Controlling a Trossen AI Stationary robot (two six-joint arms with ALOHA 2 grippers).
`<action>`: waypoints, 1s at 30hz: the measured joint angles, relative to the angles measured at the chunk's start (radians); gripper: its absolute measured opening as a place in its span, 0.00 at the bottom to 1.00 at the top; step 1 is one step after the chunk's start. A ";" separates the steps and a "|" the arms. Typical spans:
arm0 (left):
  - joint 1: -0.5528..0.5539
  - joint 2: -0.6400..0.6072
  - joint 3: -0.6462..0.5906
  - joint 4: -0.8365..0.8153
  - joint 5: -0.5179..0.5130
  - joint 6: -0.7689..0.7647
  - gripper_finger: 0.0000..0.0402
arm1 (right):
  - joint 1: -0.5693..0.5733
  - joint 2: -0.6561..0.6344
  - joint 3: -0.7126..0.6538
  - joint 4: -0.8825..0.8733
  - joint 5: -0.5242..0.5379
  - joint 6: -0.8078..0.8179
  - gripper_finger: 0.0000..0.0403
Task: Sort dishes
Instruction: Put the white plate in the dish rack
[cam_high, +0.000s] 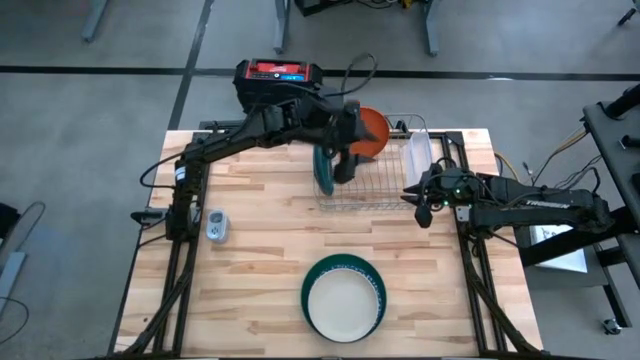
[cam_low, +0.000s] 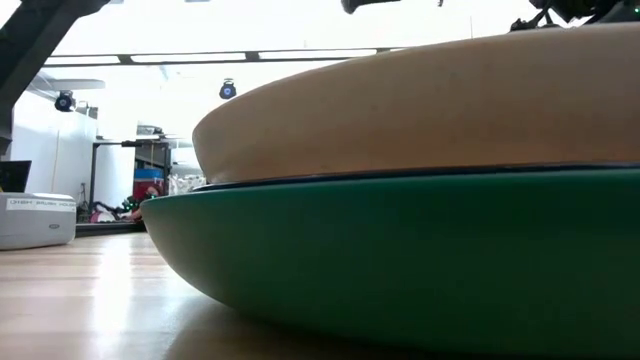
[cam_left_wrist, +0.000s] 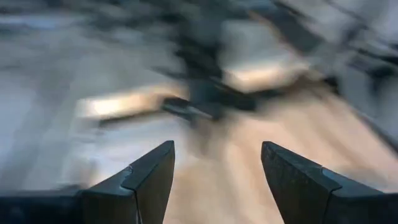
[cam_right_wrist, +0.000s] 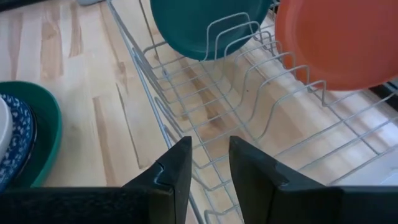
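A dark green plate (cam_high: 325, 172) and an orange plate (cam_high: 372, 132) stand on edge between the wires of the silver rack (cam_high: 365, 195) at the table's far middle; both also show in the right wrist view (cam_right_wrist: 193, 28) (cam_right_wrist: 339, 40). A white dish in a dark green plate (cam_high: 343, 297) lies at the near middle. My left gripper (cam_high: 345, 155) is open and empty above the rack, beside the green plate. My right gripper (cam_high: 420, 205) hangs at the rack's right near corner, its fingers (cam_right_wrist: 208, 168) a narrow gap apart and empty.
A clear plastic tray (cam_high: 417, 150) stands at the rack's right end. A small grey device (cam_high: 215, 225) lies at the table's left. A red and black box (cam_high: 278, 72) stands behind the far edge. The stack (cam_low: 400, 260) fills the low view.
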 joint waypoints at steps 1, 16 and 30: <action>-0.013 0.000 -0.014 -0.069 0.094 0.045 0.57 | 0.000 -0.001 0.000 0.004 0.000 -0.005 0.24; -0.147 -0.249 -0.491 0.141 -0.031 -0.031 0.57 | 0.000 -0.008 0.050 0.042 -0.001 -0.132 0.16; -0.126 -0.663 -1.178 0.797 -0.106 -0.094 0.57 | 0.005 0.041 0.056 0.110 -0.454 -0.113 0.17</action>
